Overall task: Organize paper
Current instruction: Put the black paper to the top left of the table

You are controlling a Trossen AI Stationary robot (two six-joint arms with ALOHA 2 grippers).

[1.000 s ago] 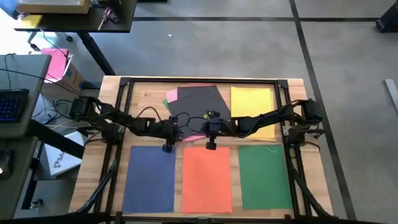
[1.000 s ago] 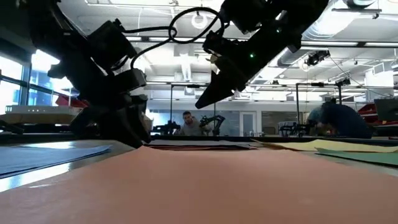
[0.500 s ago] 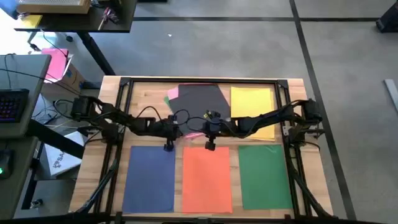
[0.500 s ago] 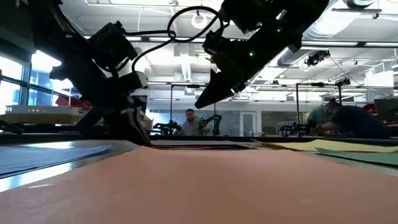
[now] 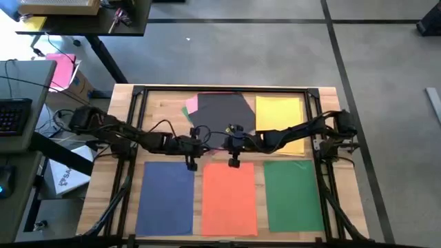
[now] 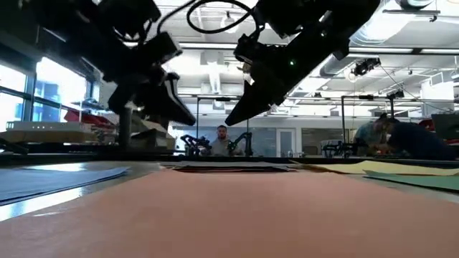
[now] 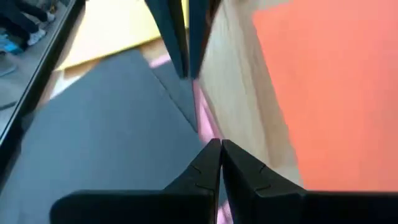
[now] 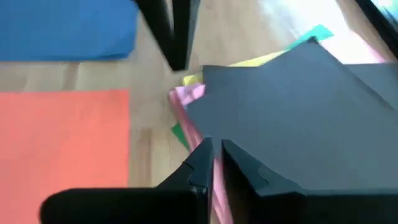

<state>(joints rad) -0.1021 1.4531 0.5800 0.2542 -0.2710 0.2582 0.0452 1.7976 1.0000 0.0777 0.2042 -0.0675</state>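
A dark grey sheet (image 5: 222,114) tops an uneven stack at the table's far middle. Pink (image 5: 191,103) and green (image 5: 186,110) corners stick out from under it. A yellow sheet (image 5: 279,110) lies flat at the far right. Blue (image 5: 165,200), orange (image 5: 229,196) and green (image 5: 293,194) sheets lie side by side along the near edge. My left gripper (image 5: 191,165) is shut and hangs clear above the table at the stack's near left corner (image 7: 205,124). My right gripper (image 5: 233,162), also shut, hangs above the stack's near edge (image 8: 186,124).
A dark metal frame (image 5: 138,93) runs round the tabletop. A magenta-pink sheet with a cardboard box (image 5: 62,69) and a desk with a keyboard (image 5: 14,114) stand off the table's left. People (image 6: 219,140) show far back in the room.
My left gripper has risen from the tabletop at the stack's near left corner and now hangs well above it, still shut. My right gripper has kept still.
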